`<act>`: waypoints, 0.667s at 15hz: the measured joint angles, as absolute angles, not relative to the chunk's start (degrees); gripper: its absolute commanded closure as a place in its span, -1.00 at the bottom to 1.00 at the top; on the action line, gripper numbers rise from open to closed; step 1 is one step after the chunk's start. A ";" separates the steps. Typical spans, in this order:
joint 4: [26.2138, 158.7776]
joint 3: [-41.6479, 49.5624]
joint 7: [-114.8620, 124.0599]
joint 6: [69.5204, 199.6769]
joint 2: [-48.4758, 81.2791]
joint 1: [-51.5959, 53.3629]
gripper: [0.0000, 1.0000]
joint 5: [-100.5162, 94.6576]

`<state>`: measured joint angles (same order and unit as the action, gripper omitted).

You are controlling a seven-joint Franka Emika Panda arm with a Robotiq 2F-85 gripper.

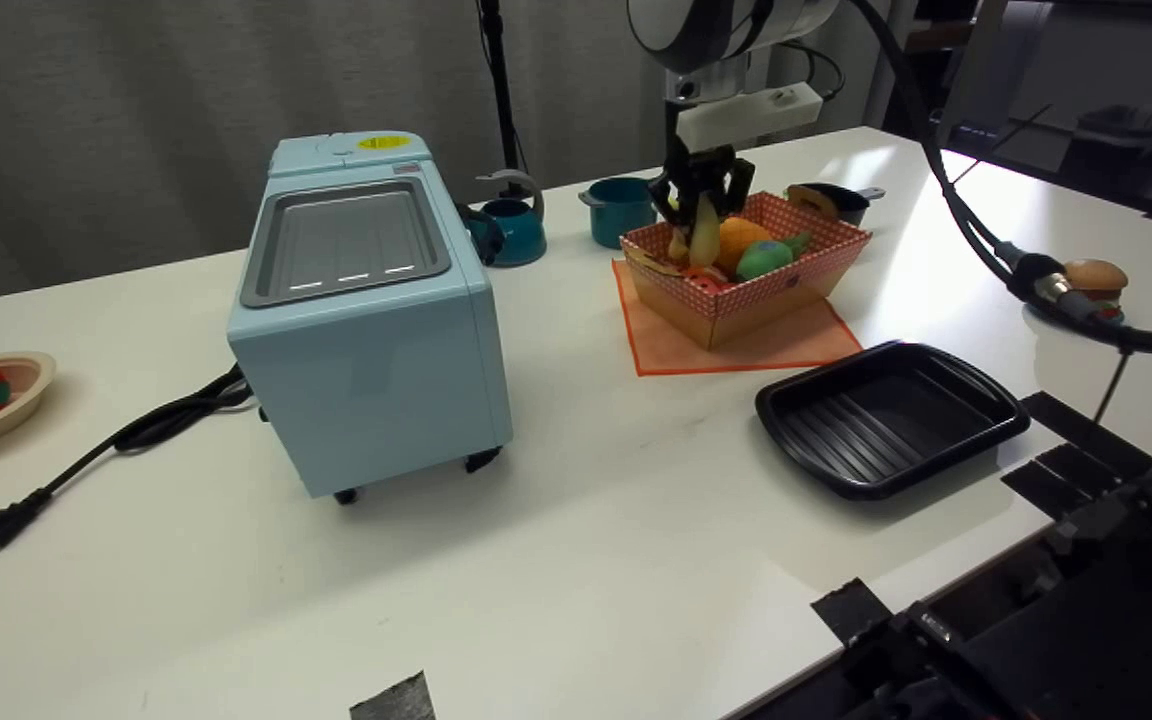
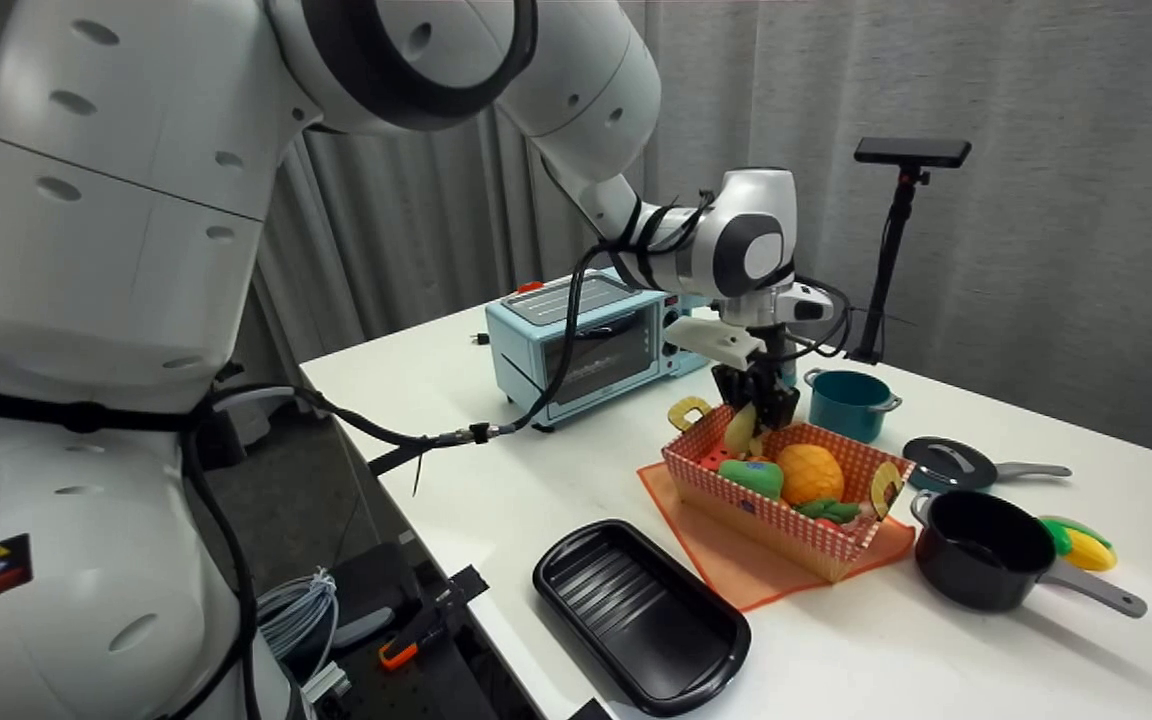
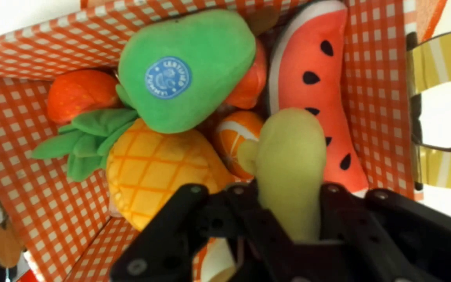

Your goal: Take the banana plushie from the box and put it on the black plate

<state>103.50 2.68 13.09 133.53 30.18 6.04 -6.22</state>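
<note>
The banana plushie point(image 3: 291, 152) stands roughly upright between the gripper's point(image 3: 288, 192) black fingers in the wrist view. Both fingers press against its sides, and its lower end points down into the box point(image 3: 378, 98). A small yellow nub beside it is partly hidden; I cannot tell if it belongs to it. In both exterior views the gripper point(image 1: 704, 200) point(image 2: 758, 398) is low over one end of the box point(image 1: 776, 312) point(image 2: 756, 540), with the banana plushie point(image 1: 705, 238) point(image 2: 739, 430) below it. The black plate point(image 1: 886, 420) point(image 2: 646, 610) lies on the table near the box, nothing on it.
Green point(image 3: 186, 70), pineapple point(image 3: 159, 168) and watermelon point(image 3: 307, 70) plush fruits fill the box, which stands on an orange cloth point(image 1: 661, 335). A light-blue toaster oven point(image 1: 376, 390) stands nearby. A teal pot point(image 2: 848, 405), a small frying pan and a black pot point(image 2: 986, 555) stand around the box.
</note>
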 measured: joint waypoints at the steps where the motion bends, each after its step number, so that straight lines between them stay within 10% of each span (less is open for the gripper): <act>1: 104.40 2.68 13.36 132.97 28.76 6.17 0.92 -6.69; 10: 120.26 2.58 14.27 132.57 9.96 6.22 0.92 -9.01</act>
